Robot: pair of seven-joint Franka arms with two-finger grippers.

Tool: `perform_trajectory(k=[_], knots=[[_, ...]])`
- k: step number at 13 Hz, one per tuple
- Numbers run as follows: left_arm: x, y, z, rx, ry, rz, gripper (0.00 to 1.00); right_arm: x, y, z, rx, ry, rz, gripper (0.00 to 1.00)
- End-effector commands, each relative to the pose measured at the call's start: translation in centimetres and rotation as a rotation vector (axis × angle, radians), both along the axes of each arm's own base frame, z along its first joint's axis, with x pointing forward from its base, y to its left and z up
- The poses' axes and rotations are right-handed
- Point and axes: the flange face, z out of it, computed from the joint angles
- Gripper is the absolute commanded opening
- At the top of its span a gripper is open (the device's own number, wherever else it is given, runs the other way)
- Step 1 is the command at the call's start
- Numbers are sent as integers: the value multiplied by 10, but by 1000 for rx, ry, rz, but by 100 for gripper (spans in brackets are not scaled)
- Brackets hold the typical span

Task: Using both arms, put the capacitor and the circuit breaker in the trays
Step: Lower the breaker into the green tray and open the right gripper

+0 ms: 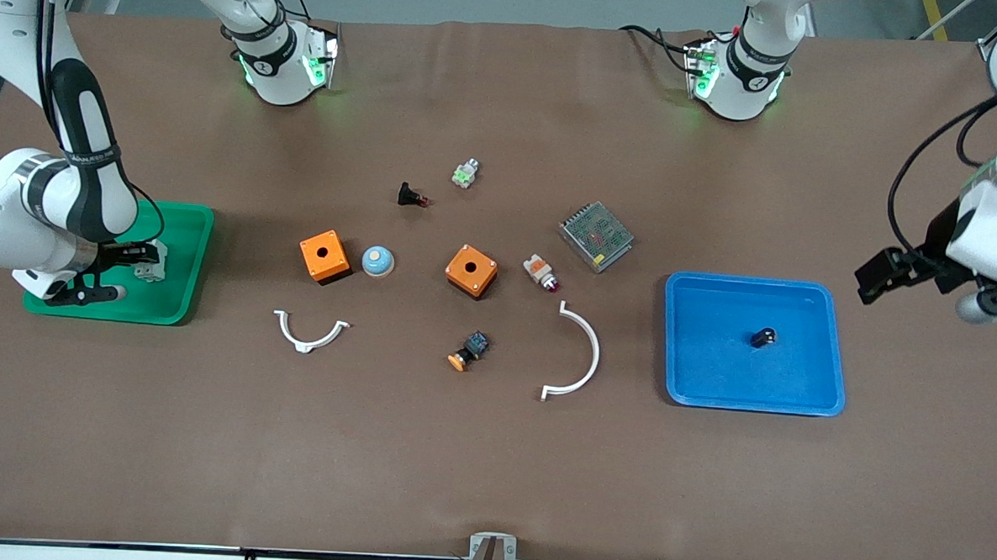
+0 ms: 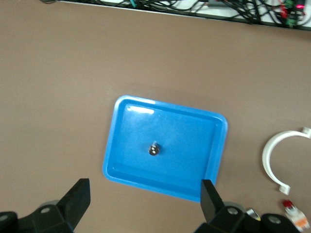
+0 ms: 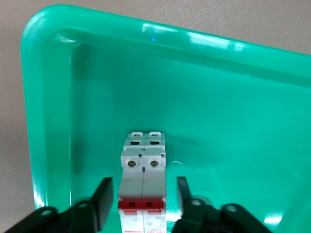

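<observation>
The circuit breaker (image 1: pixel 151 268), a white block with a red lever bar, lies in the green tray (image 1: pixel 188 250) at the right arm's end of the table. My right gripper (image 1: pixel 139 273) is low in that tray. In the right wrist view the breaker (image 3: pixel 143 160) sits between its open fingers (image 3: pixel 104 199), with a gap on each side. The capacitor (image 1: pixel 764 336) lies in the blue tray (image 1: pixel 751 283). It also shows in the left wrist view (image 2: pixel 153 149). My left gripper (image 1: pixel 879 278) is wide open, empty, and up over the table beside the blue tray (image 2: pixel 165 104).
Mid-table lie two orange boxes (image 1: pixel 324 256) (image 1: pixel 471 270), a blue dome (image 1: pixel 377 260), a black button with a red tip (image 1: pixel 412 196), a white-green part (image 1: pixel 465 173), a mesh power supply (image 1: pixel 596 235), a white-and-orange part (image 1: pixel 541 273), an orange push button (image 1: pixel 468 352) and two white arcs (image 1: pixel 311 331) (image 1: pixel 579 355).
</observation>
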Motion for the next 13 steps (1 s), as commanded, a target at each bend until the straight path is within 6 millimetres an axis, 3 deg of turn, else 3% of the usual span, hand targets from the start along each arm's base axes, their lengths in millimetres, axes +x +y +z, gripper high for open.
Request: perform_trajectory(k=[1,3,6,9,11,13], knots=[[-24,4,28,-28,16,-54,100,5,2,19,3,-26,15,100],[-40,10,45,-25,15,-71,100,19,10,56,32,-29,9,100],[-62,0,45,-37,100,-90,100,62,45,142,103,-9,14,100],[-80,6,38,-62,125,-82,100,98,104,231,74,-54,-2,100],[-87,6,36,-63,128,-80,100,110,157,276,59,-107,15,100],[-95,0,36,-61,111,-91,100,116,190,316,45,-169,-8,100]])
